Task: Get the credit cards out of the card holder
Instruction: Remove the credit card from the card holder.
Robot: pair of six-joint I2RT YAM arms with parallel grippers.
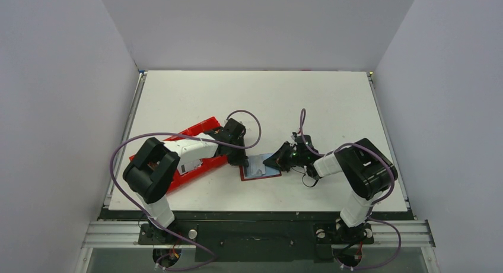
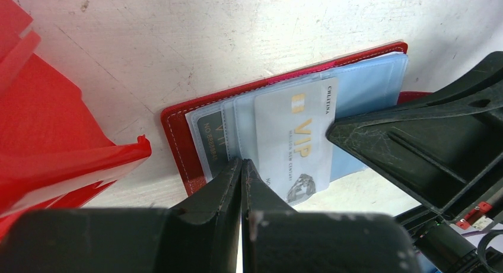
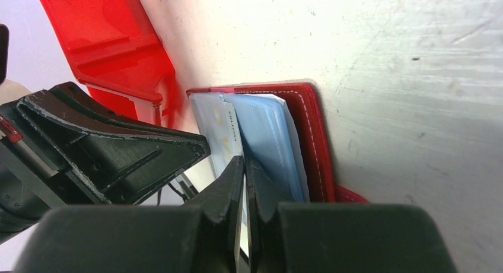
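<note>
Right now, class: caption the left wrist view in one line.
Left gripper shut at the edge of the open card holder, silver VIP card partly out.

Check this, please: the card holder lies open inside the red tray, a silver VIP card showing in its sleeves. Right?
No. The top external view shows the card holder open on the table beside the red tray, not inside it; the rest holds.
</note>
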